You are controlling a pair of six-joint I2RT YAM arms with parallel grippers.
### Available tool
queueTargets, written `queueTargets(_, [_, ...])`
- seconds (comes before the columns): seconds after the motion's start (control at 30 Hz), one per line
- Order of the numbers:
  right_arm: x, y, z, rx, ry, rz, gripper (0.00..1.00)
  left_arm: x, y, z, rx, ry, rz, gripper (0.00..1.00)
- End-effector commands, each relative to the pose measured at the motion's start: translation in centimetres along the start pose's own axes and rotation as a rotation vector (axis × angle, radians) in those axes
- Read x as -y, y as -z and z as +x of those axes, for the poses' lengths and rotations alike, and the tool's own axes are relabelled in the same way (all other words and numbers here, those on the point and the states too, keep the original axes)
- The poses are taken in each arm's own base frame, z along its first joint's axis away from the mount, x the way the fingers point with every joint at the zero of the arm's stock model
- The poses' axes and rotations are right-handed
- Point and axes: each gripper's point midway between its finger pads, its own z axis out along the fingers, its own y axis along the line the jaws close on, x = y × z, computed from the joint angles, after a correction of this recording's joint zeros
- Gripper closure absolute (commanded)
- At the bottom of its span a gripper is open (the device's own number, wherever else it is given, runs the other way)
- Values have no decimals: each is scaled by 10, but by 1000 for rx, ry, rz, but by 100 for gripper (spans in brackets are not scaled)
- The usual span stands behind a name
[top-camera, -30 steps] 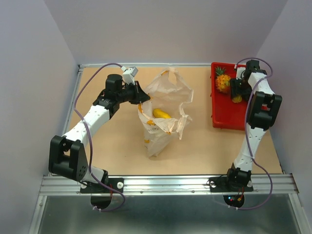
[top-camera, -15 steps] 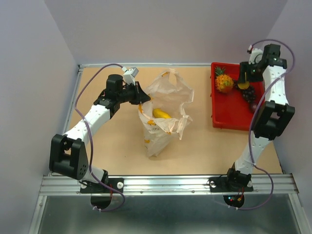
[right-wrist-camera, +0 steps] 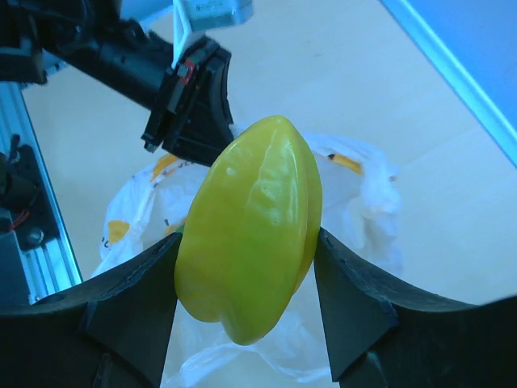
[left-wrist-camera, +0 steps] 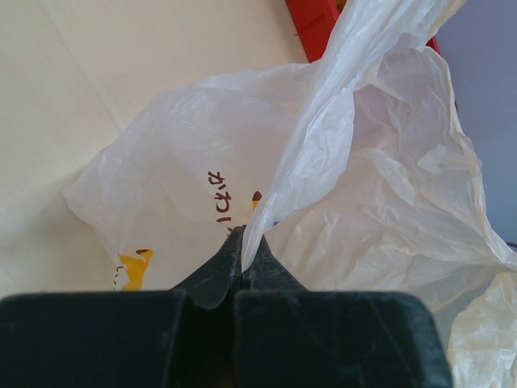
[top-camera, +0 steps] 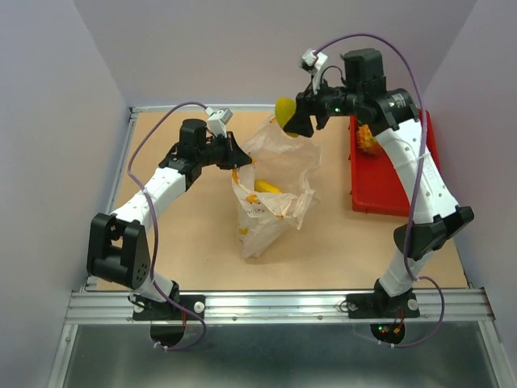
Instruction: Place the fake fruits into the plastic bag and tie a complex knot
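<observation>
From above, the left gripper (top-camera: 236, 155) is closed on the left rim of the bag (top-camera: 275, 210), holding its mouth up. The right gripper (top-camera: 292, 120) hangs above the bag's far edge, clamped around a yellow fruit (top-camera: 283, 107). 1 yellow piece (top-camera: 267, 189) already lies inside the bag. A pineapple (top-camera: 365, 137) sits in the red tray (top-camera: 380, 190) to the right of the bag.

In the left wrist view, the 2 jaws are pressed together on a fold of the bag's film, and the bag spreads out beyond them.

In the right wrist view, the 2 fingers (right-wrist-camera: 133, 303) grip the yellow fruit on both sides, with the bag's open mouth below it.

The step in hand looks like loading fruit. Next, the right arm should lower the fruit into the opening and then let go. The knot is not yet begun.
</observation>
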Motion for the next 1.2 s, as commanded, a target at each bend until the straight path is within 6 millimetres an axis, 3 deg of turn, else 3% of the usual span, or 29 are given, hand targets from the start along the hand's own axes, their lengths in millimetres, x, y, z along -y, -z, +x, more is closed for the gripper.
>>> queueTargets(0.0, [-32,-21,17,-47,54,-54,70,16,6,-27,63,-55,41,100])
queueTargets(0.1, [-45,-33,45,-111,58,-76,64,15,6,-26,65,-54,37,100])
queueTargets(0.13, [-47,-35,55,-134,42,-81,45,14,6,-24,63,-51,36,100])
queueTargets(0.17, [-48,-35,57,-139,38,-82,35,15,7,-25,65,-54,37,100])
queueTargets(0.2, [-47,-35,57,-138,37,-74,13,15,7,-25,66,-56,35,100])
queueTargets(0.27, [-42,-31,45,-114,52,-34,5,14,7,-25,64,-55,35,100])
queueTargets(0.37, [-22,-20,17,-37,39,88,4,14,7,-25,63,-54,34,100])
queueTargets(0.4, [-6,-6,-5,47,37,143,1,14,6,-25,63,-54,34,100])
queueTargets(0.47, [10,6,-23,124,-6,186,0,14,6,-25,63,-53,34,100])
queueTargets(0.5, [32,16,-34,156,-13,245,0,13,5,-24,60,-47,33,100])
queueTargets(0.53, [45,21,-38,173,-47,278,0,13,5,-23,58,-48,34,100])
queueTargets(0.57, [78,38,-39,192,-88,356,0,13,5,-24,60,-48,35,100])
queueTargets(0.67, [140,56,-36,224,-205,499,5,14,5,-26,64,-50,36,100])
queueTargets(0.77, [213,77,-8,197,-265,683,7,15,7,-25,66,-49,36,100])
queueTargets(0.83, [246,72,21,139,-294,767,7,14,8,-24,64,-44,35,100])
queueTargets(0.87, [252,79,23,138,-298,797,7,14,8,-23,63,-42,37,100])
queueTargets(0.97, [297,79,72,48,-337,889,8,13,9,-22,63,-43,33,100])
queueTargets(1.0, [310,69,86,33,-350,898,9,12,9,-21,63,-43,30,100])
queueTargets(1.03, [329,85,102,27,-378,947,10,11,9,-21,64,-40,26,100])
queueTargets(1.1, [349,89,117,7,-376,982,11,11,10,-21,68,-40,26,100])
queueTargets(1.17, [365,81,140,-35,-368,976,11,9,10,-19,66,-38,24,100])
